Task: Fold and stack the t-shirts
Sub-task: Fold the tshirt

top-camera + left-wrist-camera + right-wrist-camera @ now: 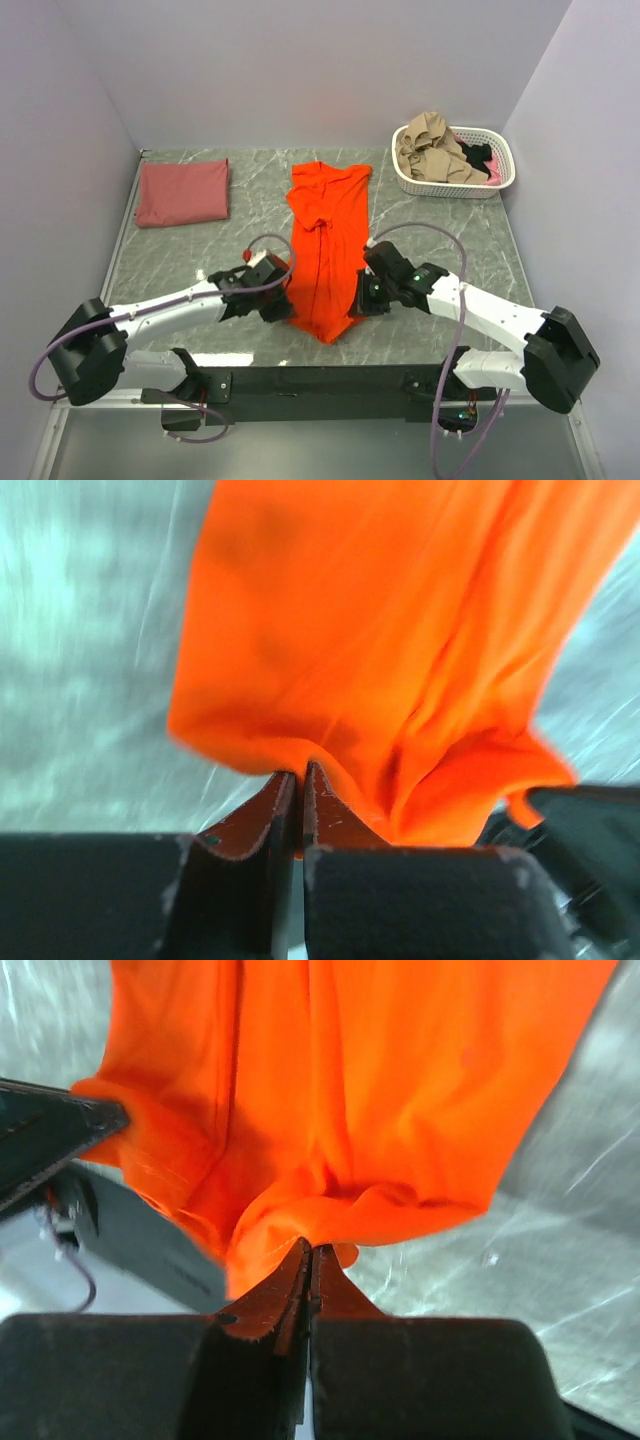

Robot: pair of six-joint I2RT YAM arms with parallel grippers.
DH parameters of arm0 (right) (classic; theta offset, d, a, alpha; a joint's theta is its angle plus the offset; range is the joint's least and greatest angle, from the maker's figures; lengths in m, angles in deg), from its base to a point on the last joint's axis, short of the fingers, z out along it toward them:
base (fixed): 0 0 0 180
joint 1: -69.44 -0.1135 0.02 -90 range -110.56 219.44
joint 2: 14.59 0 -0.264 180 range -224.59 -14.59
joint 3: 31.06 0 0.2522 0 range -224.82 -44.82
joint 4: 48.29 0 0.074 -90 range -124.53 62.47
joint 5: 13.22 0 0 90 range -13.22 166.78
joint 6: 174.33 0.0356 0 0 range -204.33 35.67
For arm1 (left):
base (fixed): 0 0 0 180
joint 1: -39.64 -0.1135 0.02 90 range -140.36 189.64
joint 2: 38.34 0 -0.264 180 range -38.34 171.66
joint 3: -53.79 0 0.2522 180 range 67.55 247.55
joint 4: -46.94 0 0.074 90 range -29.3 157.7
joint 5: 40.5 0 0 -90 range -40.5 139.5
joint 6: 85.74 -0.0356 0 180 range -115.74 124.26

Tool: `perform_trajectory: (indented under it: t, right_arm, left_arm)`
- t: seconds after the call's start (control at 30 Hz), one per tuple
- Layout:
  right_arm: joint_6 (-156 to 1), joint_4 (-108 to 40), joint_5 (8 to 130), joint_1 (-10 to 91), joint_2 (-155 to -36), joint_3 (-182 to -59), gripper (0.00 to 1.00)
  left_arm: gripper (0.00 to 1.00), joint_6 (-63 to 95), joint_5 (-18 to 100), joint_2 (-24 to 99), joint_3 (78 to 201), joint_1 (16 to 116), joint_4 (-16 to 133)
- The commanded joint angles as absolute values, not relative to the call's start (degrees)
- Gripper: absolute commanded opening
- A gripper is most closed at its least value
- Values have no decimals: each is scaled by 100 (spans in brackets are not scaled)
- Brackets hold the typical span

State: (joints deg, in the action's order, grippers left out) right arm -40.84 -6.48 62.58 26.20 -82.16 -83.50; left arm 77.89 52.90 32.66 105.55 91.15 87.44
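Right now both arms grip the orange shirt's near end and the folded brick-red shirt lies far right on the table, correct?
Not quite. The folded brick-red shirt lies far left, as the top external view shows; the white basket is far right. The left fingers and right fingers do grip the orange shirt at its near end.

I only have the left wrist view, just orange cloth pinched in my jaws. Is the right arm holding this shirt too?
Observer: Yes. The right gripper is shut on the orange-red t-shirt, at the right edge near its near end, opposite your left gripper.
Operator: Where does the rest of the shirt lie?
Observer: It stretches lengthwise away from the arms along the middle of the table, as a narrow strip.
Operator: Is there a stack to aim for?
Observer: A brick-red t-shirt lies folded to a rectangle at the far left.
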Motion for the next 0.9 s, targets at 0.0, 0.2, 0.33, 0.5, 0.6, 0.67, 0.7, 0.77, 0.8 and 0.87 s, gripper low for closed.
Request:
perform_trajectory:
  t: [0.0,0.2,0.33,0.5,0.6,0.67,0.7,0.77,0.8,0.87]
  right_arm:
    - [-4293,-535,7123,2629,-8428,-8911,0]
    - [-4311,-711,7975,2901,-8920,-9728,0]
    - [-4416,-834,8047,3270,-9316,-10212,0]
    - [-4574,-1071,7880,3700,-9659,-10546,0]
    - [-4653,-1193,7748,3937,-9914,-10748,0]
    - [-4715,-1256,7696,4035,-10116,-10889,0]
    - [-4732,-1265,7687,4087,-10186,-10941,0]
    - [-4759,-1177,7870,4141,-10406,-11144,0]
    - [-4776,-1203,7941,4132,-10511,-11214,0]
    - [-4768,-1247,7924,4211,-10634,-11258,0]
  left_arm:
    - [8,7283,5618,3547,11043,8712,8427]
    - [3,6501,5521,4304,12009,7867,8091]
    - [2,6122,5670,4848,12722,7551,8030]
    - [1,5735,5451,5543,13407,7225,7906]
    - [1,5603,5468,5868,13759,7120,7933]
    - [1,5533,5433,6087,13961,7041,7933]
    - [1,5533,5433,6158,14014,7023,7924]
    - [1,5498,5398,6377,14181,6953,7924]
    - [1,5463,5381,6431,14225,6935,7889]
    - [1,5454,5354,6606,14339,6882,7863]
